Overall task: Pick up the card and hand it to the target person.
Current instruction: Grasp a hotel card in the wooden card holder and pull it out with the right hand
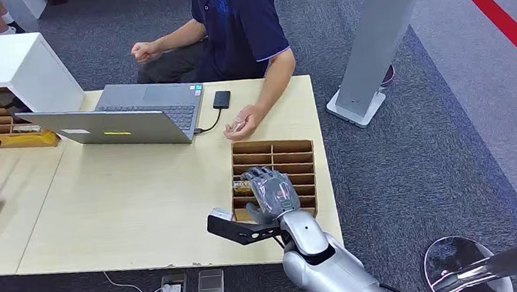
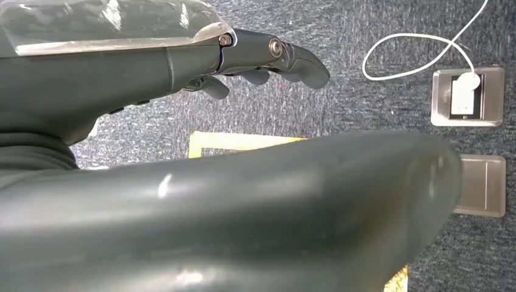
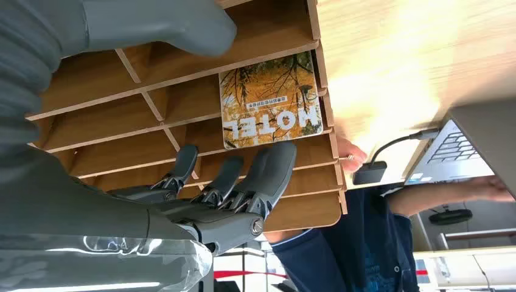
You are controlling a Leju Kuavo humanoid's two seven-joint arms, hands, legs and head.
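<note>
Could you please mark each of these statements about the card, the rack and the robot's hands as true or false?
1. The card lies in the wooden rack. True.
2. The right hand holds the card. False: its fingers are spread beside it.
3. The laptop is closed. False: it is open.
4. The person rests a hand on the table. True.
5. The left hand is over the table. False: carpet lies below.

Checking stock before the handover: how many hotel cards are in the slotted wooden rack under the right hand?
1. The hotel card lies in the wooden rack, beside the right hand; that hand may hide others.
</note>
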